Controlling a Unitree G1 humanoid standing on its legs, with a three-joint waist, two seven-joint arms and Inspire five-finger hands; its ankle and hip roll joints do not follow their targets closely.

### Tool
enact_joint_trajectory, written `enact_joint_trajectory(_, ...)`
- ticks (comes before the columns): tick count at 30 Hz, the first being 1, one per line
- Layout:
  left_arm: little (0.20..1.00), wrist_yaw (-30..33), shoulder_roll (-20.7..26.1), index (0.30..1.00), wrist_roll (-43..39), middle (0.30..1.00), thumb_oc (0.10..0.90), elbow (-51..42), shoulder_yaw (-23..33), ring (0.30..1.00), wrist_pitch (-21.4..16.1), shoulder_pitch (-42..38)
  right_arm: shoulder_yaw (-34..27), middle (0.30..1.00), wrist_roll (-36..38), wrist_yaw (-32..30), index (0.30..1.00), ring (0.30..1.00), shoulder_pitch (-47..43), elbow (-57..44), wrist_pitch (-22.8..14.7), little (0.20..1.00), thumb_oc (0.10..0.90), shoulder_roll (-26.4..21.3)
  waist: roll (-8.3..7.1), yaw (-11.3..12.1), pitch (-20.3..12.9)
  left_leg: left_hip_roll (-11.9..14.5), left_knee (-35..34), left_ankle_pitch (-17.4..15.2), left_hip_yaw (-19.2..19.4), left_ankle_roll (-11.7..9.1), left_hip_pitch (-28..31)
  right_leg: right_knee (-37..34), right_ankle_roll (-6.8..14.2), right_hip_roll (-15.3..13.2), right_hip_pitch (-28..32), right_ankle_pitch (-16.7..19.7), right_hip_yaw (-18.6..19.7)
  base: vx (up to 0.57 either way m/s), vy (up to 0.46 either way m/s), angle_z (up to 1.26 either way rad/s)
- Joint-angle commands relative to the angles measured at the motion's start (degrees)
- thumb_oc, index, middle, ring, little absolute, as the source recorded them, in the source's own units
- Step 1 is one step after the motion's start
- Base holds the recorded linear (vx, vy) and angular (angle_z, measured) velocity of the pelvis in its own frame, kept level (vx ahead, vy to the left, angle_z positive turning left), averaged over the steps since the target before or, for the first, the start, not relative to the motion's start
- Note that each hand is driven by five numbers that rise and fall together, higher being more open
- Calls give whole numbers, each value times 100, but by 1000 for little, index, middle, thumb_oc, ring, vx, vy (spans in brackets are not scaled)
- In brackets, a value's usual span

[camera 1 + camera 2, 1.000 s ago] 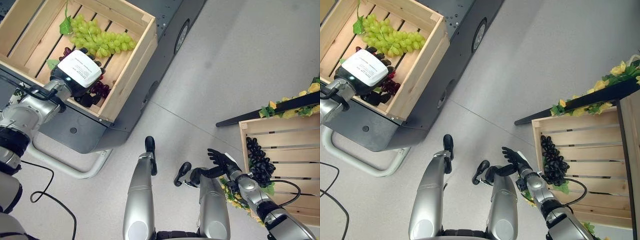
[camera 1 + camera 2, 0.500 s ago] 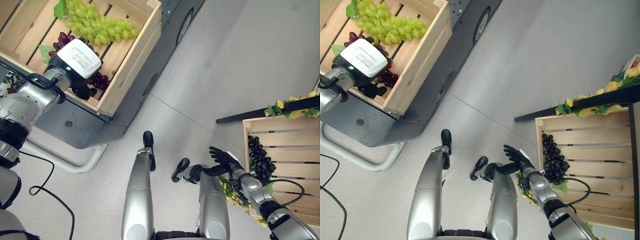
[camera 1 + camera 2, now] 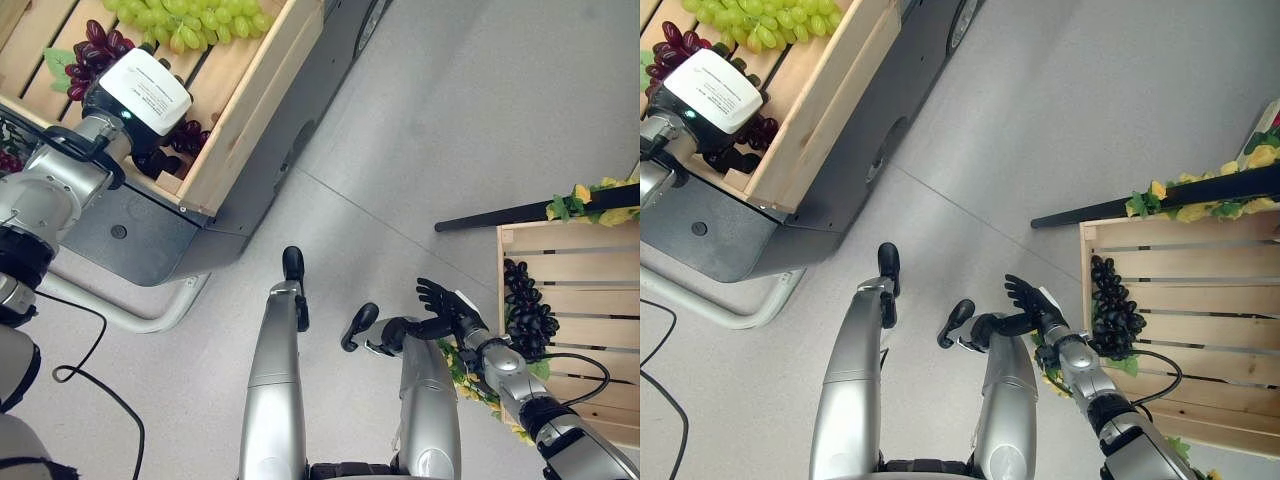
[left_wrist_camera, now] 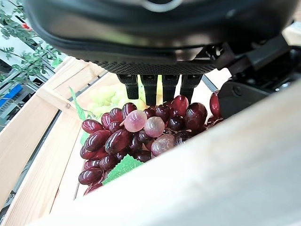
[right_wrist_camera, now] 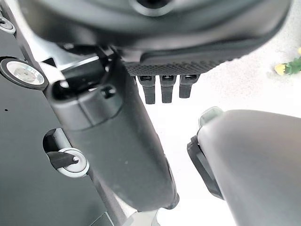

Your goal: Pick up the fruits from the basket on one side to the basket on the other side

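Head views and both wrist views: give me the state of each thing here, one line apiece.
Left hand: inside the left crate, fingers open at the red grapes.
Red grapes: under the left hand, inside the left crate.
Green grapes: lying loose in the left crate.
Left crate: holds green and red grapes.
Black grapes: lying in the right crate.
Right crate: holds black grapes.
Right hand: open, holding nothing, beside the right crate.

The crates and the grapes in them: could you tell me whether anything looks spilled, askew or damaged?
Nothing stands out. The red grapes and green grapes lie inside the left crate, and the black grapes lie inside the right crate. Both crates look intact.
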Motion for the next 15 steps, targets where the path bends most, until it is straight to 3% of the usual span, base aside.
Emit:
enact_joint_trajectory(1, 340, -43, 375, 340, 144, 340, 427, 797, -22, 340, 323, 630, -442, 900, 404, 29, 900, 900, 387, -324, -388, 900, 800, -438, -107, 147, -51, -29, 698, -1635, 2, -31, 370, -57, 161, 54, -267, 724, 139, -10, 15, 4)
enact_joint_trajectory(2, 300, -11, 357, 300, 157, 300, 400, 846, 8, 300, 341, 657, -463, 900, 451, 36, 900, 900, 377, -342, -374, 900, 800, -453, -101, 144, -51, -35, 728, -1642, -1, -30, 348, -21, 159, 51, -293, 713, 144, -15, 23, 8)
enact_joint_trajectory(6, 300, 84, 309, 300, 109, 300, 400, 942, 100, 300, 522, 752, -547, 900, 590, 62, 900, 900, 352, -438, -349, 900, 800, -512, -75, 139, -51, -53, 856, -1668, -6, -29, 273, 97, 150, 31, -383, 680, 167, -16, 19, 5)
enact_joint_trajectory(11, 300, 340, 333, 300, 49, 300, 400, 916, 182, 300, 486, 786, -584, 900, 717, 106, 900, 900, 359, -595, -333, 900, 800, -546, -83, 131, -51, -25, 919, -1700, 13, -20, 284, 184, 156, 13, -386, 648, 150, 0, 0, 0)
enact_joint_trajectory(15, 300, 978, 355, 300, -123, 300, 400, 867, 337, 300, 316, 915, -603, 900, 742, 118, 900, 900, 395, -777, -327, 900, 800, -526, -59, 123, -51, 10, 840, -1692, 83, -72, 504, 95, 170, 33, -183, 642, 166, -24, -19, -4)
